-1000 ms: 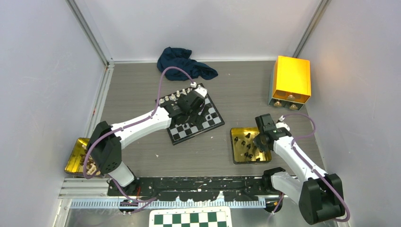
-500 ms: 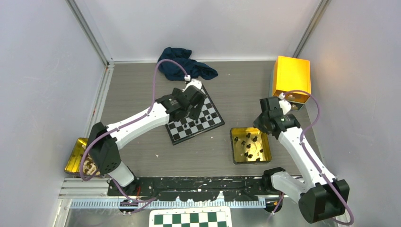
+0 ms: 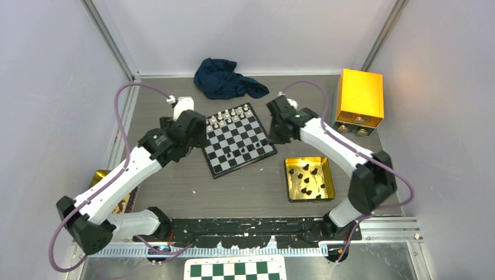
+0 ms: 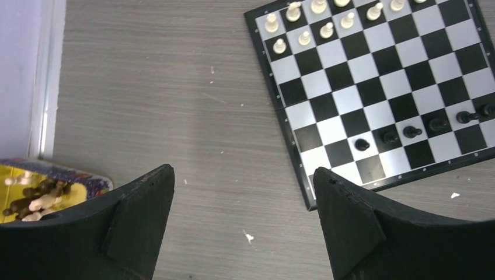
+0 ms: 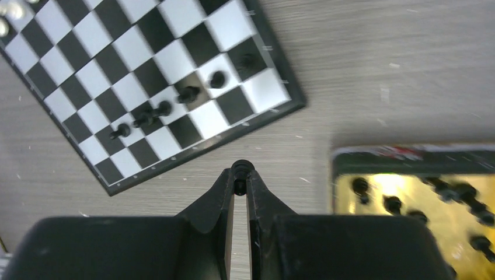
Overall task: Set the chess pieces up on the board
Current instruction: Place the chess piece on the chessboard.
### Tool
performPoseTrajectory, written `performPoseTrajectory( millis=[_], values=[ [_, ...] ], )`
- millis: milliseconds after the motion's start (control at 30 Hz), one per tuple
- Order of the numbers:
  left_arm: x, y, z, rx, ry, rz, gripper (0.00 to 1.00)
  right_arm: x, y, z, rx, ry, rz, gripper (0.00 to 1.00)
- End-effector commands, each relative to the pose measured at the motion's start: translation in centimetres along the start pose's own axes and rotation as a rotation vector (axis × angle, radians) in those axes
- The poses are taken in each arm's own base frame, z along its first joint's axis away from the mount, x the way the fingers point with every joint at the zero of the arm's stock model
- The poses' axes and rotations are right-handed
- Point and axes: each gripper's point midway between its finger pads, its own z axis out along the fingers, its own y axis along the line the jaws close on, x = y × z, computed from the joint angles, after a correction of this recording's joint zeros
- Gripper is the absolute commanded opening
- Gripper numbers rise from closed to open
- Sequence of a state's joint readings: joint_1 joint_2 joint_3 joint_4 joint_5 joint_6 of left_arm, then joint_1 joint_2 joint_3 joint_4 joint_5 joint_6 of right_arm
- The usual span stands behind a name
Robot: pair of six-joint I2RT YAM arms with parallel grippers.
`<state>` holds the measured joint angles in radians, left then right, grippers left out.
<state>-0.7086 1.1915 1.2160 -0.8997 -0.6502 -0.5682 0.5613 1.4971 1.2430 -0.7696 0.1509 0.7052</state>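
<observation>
The right claw (image 5: 240,178) is pinched together on a tiny black chess piece (image 5: 240,168). Only the piece's round head shows past the tips. It hangs over the bare grey wood-grain counter (image 5: 362,70), just off the edge of the small square chessboard with black and silvery checks (image 5: 175,52).

The left claw (image 4: 242,175) stands wide apart and holds nothing, over the counter beside the board. A short row of black pieces (image 4: 411,131) stands on the board, with silvery white pieces (image 4: 303,38) lined up at the opposite end. More loose black ones lie in the shallow gold metal tray (image 3: 287,181) near the board.

From where I stand, these figures look light and rigid, probably smooth enough to twist or squirt out of a careless pinch. They are broad at the foot, so they should stand steady. I would take each one from above by the waist, under the head, and keep it upright. Setting one down beside its neighbours calls for slim clearance, since the fingers are far bulkier than the piece.

As for writing, I can read none. The gold tray's rim carries a band of red and white print, too blurred to make out. The yellow box (image 3: 360,98) at the back shows no label.
</observation>
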Motion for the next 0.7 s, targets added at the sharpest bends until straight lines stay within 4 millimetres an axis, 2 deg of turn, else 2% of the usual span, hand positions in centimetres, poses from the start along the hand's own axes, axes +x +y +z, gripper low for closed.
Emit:
performPoseTrajectory(
  millis=[0,133,300,433,667],
  values=[
    [1.5,3.1,-1.2,-0.078,0.007,-0.055,0.89,0.2,6.8,0.4,-0.116,0.006,-0.168,0.00],
    [2.3,4.3,-2.1,-0.086,0.010,-0.087,0.89,2.1,11.3,1.2,-0.153,0.027,-0.302,0.01],
    [2.9,5.5,-3.0,-0.107,0.009,-0.126,0.88,4.2,14.7,2.2,-0.165,0.054,-0.435,0.01],
    [3.2,6.0,-3.4,-0.105,0.005,-0.159,0.87,5.6,16.5,2.8,-0.167,0.068,-0.508,0.01],
    [3.5,6.4,-3.7,-0.107,0.000,-0.183,0.86,7.2,18.4,4.2,-0.154,0.088,-0.594,0.01]
  ],
)
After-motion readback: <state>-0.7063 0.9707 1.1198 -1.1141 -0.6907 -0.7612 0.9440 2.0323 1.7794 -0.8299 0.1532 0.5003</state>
